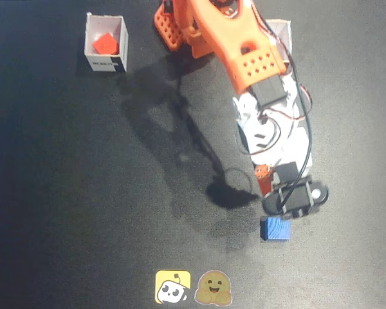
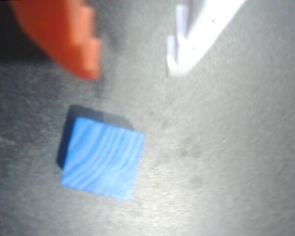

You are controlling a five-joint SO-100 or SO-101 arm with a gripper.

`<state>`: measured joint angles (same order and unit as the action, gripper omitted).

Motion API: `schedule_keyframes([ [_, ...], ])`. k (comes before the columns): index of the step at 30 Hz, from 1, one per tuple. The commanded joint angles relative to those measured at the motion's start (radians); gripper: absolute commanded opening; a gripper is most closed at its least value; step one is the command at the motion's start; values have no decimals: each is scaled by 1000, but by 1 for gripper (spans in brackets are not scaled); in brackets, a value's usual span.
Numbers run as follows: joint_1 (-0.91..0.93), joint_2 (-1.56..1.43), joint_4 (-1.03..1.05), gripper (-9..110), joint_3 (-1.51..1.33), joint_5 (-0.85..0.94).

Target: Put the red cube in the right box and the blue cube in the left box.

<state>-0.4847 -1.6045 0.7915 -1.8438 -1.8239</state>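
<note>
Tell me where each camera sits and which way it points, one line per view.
Fixed view: above the black table, looking straight down; shows the orange arm, a white box holding the red cube, and two stickers.
Wrist view: on the arm, looking down past the open gripper; one orange finger and one white.
Shared: the blue cube, lying free on the table.

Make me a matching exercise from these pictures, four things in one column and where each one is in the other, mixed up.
Things:
1. red cube
2. blue cube
3. gripper
4. stickers

Places:
A. bottom edge of the fixed view
B. on the table, out of any box
C. inside the box at upper left in the fixed view
D. open above the blue cube

Pairs: 1-C, 2-B, 3-D, 4-A
</note>
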Motion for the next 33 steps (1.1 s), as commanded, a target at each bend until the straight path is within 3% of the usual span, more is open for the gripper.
schedule_keyframes([
  [1, -9, 11, 15, 13, 83, -25],
  [11, -6, 135, 32, 19, 219, -38],
  [33, 28, 456, 129, 20, 549, -67],
])
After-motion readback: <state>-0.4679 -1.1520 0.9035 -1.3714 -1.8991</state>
